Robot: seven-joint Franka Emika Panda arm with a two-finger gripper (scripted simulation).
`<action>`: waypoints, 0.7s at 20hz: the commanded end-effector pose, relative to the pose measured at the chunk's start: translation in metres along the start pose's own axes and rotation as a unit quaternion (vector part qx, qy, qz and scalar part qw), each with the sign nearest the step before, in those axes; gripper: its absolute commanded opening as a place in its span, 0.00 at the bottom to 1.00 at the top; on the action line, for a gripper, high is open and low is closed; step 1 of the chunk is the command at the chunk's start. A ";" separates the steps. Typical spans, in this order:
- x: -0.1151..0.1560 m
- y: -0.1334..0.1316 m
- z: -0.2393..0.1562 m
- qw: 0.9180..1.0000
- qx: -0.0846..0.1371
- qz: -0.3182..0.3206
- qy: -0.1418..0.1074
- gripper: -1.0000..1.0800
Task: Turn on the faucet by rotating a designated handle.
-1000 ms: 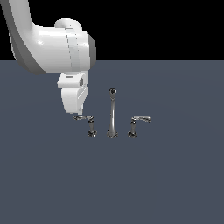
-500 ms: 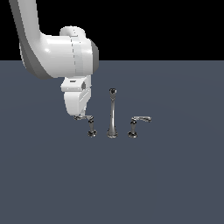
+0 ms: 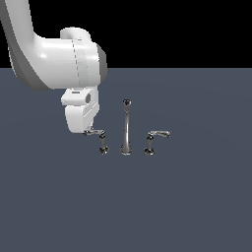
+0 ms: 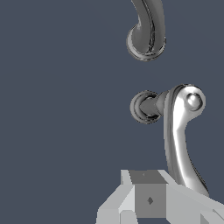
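Claw [image 3: 89, 131] sits at the lever tip of the handle [image 3: 101, 137], on the exterior view's left of the spout [image 3: 126, 129]. Can't tell if the claw is open or closed. Twin handle [image 3: 153, 138] sits apart on the tabletop [image 3: 197, 197].

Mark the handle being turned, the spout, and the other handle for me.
handle [image 3: 100, 133]: exterior view, on its lever.
spout [image 3: 126, 130]: exterior view, mid-stem.
other handle [image 3: 158, 134]: exterior view, on its lever.

The light is even and soft. Both renders are sharp, without blur. Small bright highlights sit on the chrome spout [image 3: 126, 129], beside it no cast shadows.
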State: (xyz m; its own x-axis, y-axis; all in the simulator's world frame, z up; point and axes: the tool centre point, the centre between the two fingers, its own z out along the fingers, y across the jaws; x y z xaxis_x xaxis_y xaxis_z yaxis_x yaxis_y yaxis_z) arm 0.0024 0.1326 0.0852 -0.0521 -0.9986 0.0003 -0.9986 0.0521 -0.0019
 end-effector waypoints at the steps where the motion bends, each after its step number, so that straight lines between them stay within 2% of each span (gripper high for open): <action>1: -0.005 0.010 0.000 1.000 -0.001 -0.001 0.000 0.00; 4: -0.009 0.018 0.000 1.000 -0.001 -0.001 0.000 0.00; 5: -0.007 0.010 0.000 1.000 0.003 0.001 -0.002 0.00; 14: 0.000 0.040 0.000 1.000 0.001 0.000 -0.001 0.00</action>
State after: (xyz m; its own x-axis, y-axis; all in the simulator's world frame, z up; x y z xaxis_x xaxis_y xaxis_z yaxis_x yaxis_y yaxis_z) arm -0.0288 0.1414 0.0853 -0.0450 -0.9989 -0.0094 -0.9989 0.0451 -0.0123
